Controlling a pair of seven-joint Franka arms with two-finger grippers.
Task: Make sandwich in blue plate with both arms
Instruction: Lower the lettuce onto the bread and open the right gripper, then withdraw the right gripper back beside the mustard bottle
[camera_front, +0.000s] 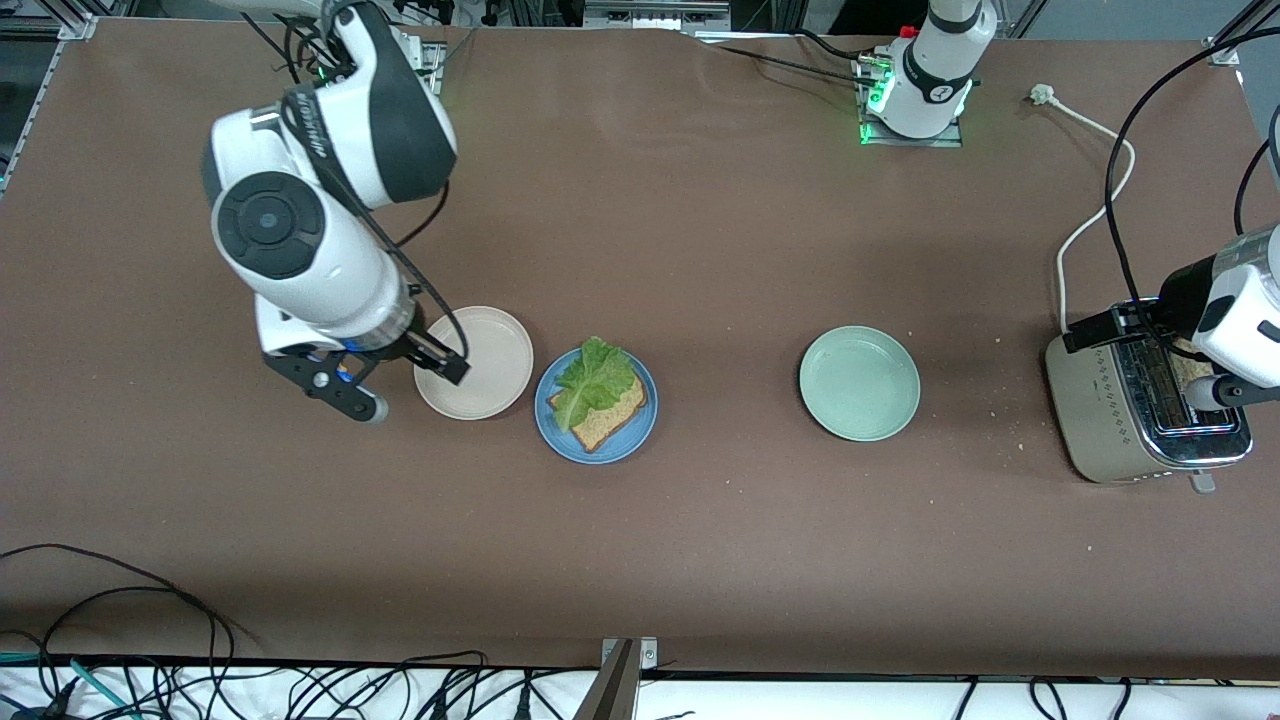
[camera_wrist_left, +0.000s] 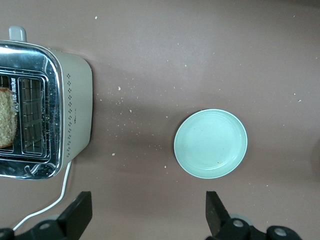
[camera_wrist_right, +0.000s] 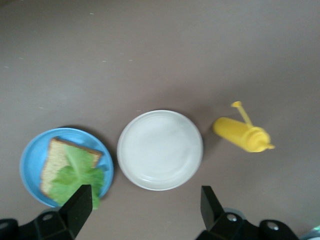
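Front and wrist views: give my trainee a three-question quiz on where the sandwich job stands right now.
1. True or false: the blue plate already holds two bread slices.
2. What lies on top of the bread slice?
3. The remaining slice is: A) on the mint-green plate, B) in the toaster, C) on the beige plate.

Key:
1. False: one slice only.
2. A lettuce leaf.
3. B. The left gripper is open above the table between toaster and mint-green plate; the right gripper is open over the beige plate.
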